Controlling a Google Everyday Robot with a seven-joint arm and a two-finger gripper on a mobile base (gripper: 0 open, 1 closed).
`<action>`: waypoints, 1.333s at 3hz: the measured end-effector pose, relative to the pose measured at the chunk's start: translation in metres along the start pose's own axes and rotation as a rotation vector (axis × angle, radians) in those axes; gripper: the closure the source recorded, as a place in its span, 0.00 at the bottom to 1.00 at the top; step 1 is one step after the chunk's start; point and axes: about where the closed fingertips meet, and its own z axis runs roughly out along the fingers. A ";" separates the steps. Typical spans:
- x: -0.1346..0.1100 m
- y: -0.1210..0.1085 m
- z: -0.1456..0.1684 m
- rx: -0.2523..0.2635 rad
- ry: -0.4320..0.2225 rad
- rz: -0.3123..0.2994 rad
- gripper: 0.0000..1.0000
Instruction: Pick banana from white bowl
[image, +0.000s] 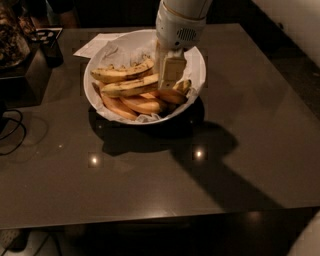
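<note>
My gripper (171, 81) is down in the white bowl (199, 60) at one end of the banana (127, 88), can't tell if my jaws are closed, and an end grip might slip.

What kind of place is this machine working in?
Probably a lounge or break area indoors, though little of the room shows. A dark glossy table holds a white bowl of bananas, and a cable loops at the left. The gripper is down in the bowl, over the bananas.
</note>
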 end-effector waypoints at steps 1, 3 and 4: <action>-0.010 0.004 -0.015 0.037 -0.005 -0.028 1.00; -0.021 0.003 -0.025 0.071 -0.032 -0.041 1.00; -0.030 0.006 -0.036 0.104 -0.083 -0.041 1.00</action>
